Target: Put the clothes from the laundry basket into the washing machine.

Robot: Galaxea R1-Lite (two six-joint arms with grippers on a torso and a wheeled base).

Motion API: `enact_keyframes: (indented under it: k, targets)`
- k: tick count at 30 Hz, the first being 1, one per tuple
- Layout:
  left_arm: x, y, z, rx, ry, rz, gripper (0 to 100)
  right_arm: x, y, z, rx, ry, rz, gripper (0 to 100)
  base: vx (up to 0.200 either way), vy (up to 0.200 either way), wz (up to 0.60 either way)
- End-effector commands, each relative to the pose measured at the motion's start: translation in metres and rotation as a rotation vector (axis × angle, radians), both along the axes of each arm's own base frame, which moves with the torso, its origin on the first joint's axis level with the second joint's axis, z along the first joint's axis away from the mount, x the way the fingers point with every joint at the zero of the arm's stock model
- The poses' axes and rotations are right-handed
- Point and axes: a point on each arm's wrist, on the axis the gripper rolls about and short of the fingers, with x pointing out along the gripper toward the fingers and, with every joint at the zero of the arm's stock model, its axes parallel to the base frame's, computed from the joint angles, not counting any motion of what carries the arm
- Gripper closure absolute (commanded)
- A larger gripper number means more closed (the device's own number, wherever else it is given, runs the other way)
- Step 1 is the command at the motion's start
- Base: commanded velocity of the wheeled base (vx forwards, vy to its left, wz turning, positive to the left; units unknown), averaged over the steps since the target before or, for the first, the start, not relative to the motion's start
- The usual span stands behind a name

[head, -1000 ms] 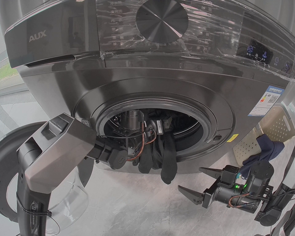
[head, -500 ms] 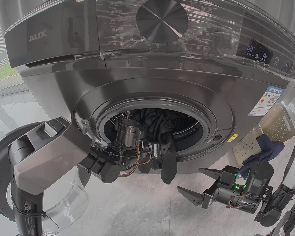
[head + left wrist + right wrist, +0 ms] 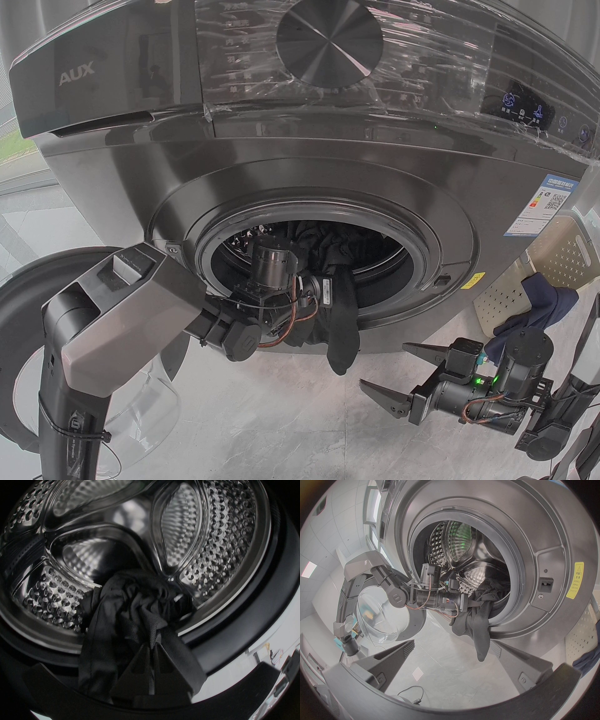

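Two garments show. One, a black limp cloth garment [image 3: 342, 331], lies across the lip of the drum mouth, part bunched inside the perforated steel drum [image 3: 218, 542] and one long fold hanging down outside over the front panel. The other, a navy blue cloth garment [image 3: 544, 303], drapes over the rim of the cream perforated plastic laundry basket [image 3: 556, 250], which stands on the floor just beside the machine on the robot's right.

The dark grey front-loading washing machine [image 3: 312, 156] has its round glass-bowled door [image 3: 15, 325] swung wide open to the robot's left.

The left gripper [image 3: 153, 645] sits at the drum mouth, its fingers pressed together on a bunch of the black garment. The right gripper [image 3: 384, 365] hangs low above the floor, near the basket and apart from the hanging fold, with its fingers spread and nothing between them.

The floor is pale grey glossy stone-look tile [image 3: 281, 419], faintly veined. Off to the machine's side the right wrist view catches white square room panels [image 3: 328, 542]; whether wall or ceiling I cannot tell.
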Motion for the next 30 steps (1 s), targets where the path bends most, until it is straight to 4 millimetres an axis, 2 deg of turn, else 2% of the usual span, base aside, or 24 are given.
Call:
enact_keyframes:
  k: [1, 4, 7, 14, 19, 20, 26, 30]
  targets:
    - [0.012, -0.006, 0.024, -0.104, -0.064, 0.018, 100, 0.001, 0.0, -0.001, -0.001, 0.002, -0.002, 0, 0.0, 0.0, 0.0]
    - [0.019, -0.006, 0.045, -0.188, -0.117, 0.035, 100, 0.001, 0.0, -0.001, -0.001, 0.002, -0.001, 0, 0.0, 0.0, 0.0]
    - [0.027, -0.003, 0.052, -0.211, -0.156, 0.063, 100, 0.001, 0.001, -0.001, -0.001, 0.002, 0.001, 0, 0.0, 0.0, 0.0]
    - [0.042, -0.009, 0.039, -0.24, -0.206, 0.105, 100, 0.001, 0.001, -0.001, -0.001, 0.002, 0.001, 0, 0.0, 0.0, 0.0]
    - [0.04, -0.01, 0.034, -0.227, -0.192, 0.106, 100, 0.001, 0.0, -0.001, -0.002, 0.003, -0.001, 0, 0.0, 0.0, 0.0]
    - [0.036, -0.01, 0.03, -0.21, -0.181, 0.103, 0, 0.001, 0.0, -0.001, -0.002, 0.003, -0.002, 0, 0.0, 0.0, 0.0]
    - [0.005, -0.01, 0.047, -0.174, -0.145, 0.052, 0, 0.001, 0.0, -0.001, -0.002, 0.003, -0.001, 0, 0.0, 0.0, 0.0]
    - [-0.005, -0.009, 0.047, -0.151, -0.119, 0.042, 0, 0.001, 0.001, -0.001, -0.002, 0.003, 0.001, 0, 0.0, 0.0, 0.0]
